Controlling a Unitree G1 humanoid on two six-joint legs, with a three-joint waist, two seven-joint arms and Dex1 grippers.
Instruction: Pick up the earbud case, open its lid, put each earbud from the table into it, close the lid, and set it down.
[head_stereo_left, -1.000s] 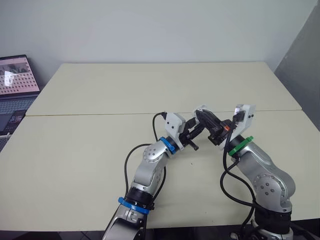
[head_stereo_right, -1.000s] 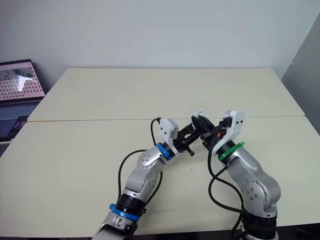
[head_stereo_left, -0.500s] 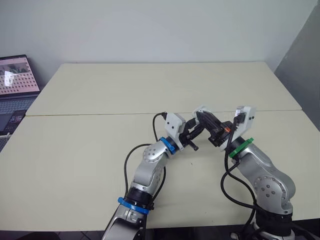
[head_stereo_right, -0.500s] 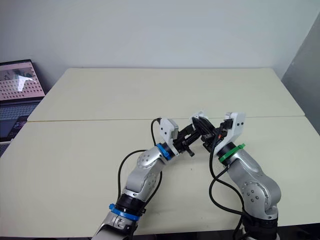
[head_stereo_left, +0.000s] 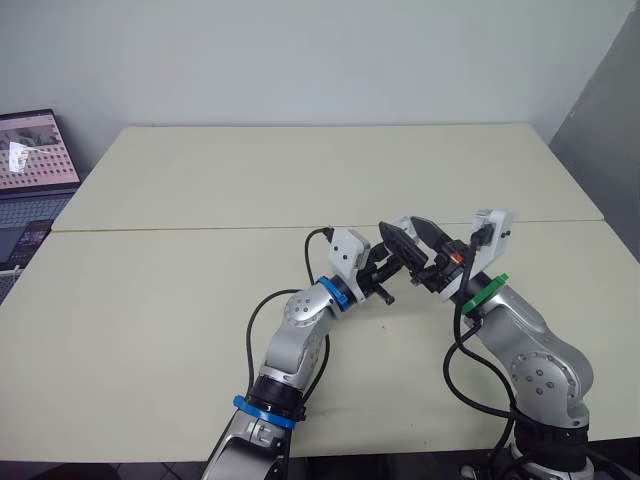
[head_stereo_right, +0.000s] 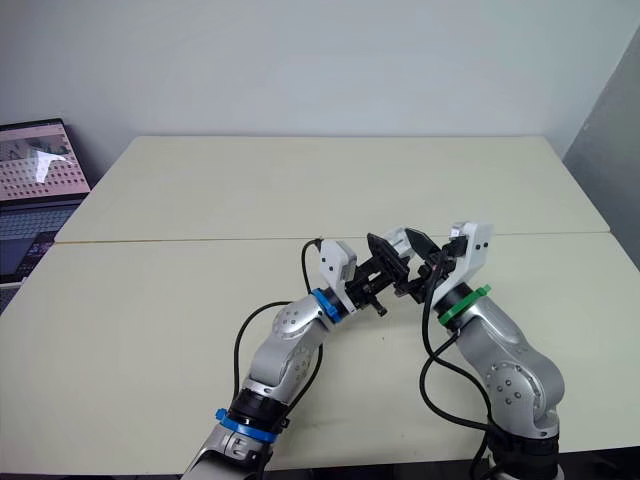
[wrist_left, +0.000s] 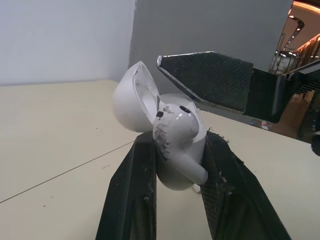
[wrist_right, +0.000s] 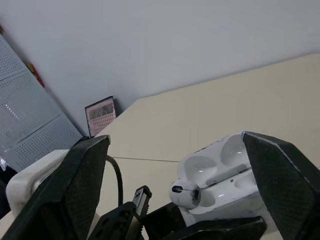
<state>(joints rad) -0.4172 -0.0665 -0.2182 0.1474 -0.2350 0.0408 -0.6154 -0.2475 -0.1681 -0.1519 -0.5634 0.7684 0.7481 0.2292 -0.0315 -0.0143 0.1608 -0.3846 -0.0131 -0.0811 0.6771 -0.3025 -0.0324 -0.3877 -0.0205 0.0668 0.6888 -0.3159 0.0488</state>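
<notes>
So the left gripper (wrist_left: 177, 140) is clamped on the lower body of the earbud case (wrist_left: 175, 176), one black finger on each side. The case is up in the air, not on the table (head_stereo_left: 200, 200). It hangs over the near half, a bit right of centre, just on the near side of the seam that runs from the left edge to the right edge.

The lid (wrist_left: 127, 100) is flipped open. One earbud (wrist_left: 172, 127) sits against the outside of the case and doesn't look seated to me, with its head poking up. I honestly can't tell whether the other bud is already inside.

The right gripper (wrist_right: 175, 142) is spread wide with nothing in it, its fingers on either side of the case and close to it.

Progress-wise I'd say pickup and lid opening are done but the bud I can see isn't in yet. What's left is putting that bud in, sorting the second one if it's out, snapping the lid shut and setting the case down.
</notes>
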